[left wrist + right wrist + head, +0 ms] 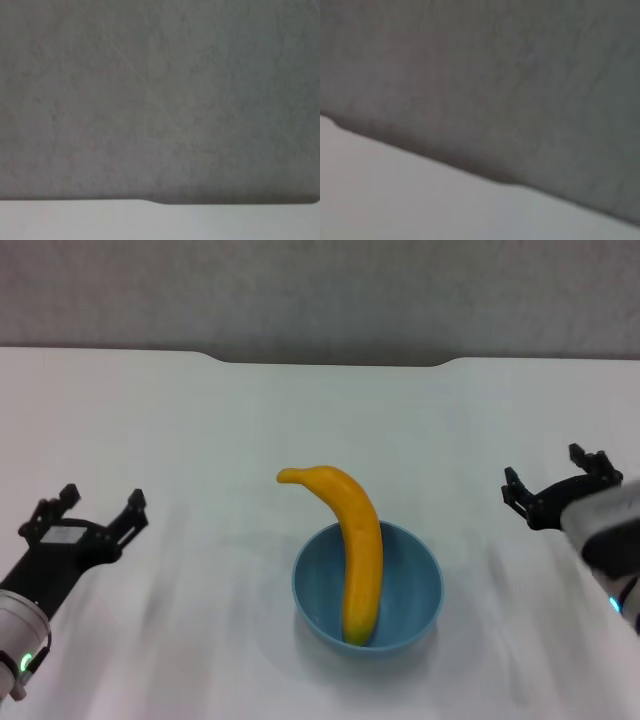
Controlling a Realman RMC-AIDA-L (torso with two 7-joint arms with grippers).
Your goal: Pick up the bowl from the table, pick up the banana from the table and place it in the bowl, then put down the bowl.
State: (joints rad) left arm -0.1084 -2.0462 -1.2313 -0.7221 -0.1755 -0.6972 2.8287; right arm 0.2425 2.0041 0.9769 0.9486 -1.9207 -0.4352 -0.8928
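The light blue bowl (367,590) stands on the white table (200,430), a little right of centre near the front. The yellow-orange banana (352,540) lies in it, one end on the bowl's bottom and the other end sticking out over the far left rim. My left gripper (92,507) is open and empty at the left, well clear of the bowl. My right gripper (558,479) is open and empty at the right, also clear of the bowl. Both wrist views show only the table's far edge (150,220) (395,200) and the grey wall.
The table's far edge has a shallow notch (330,362) with a grey wall (320,290) behind it. White tabletop lies on both sides of the bowl.
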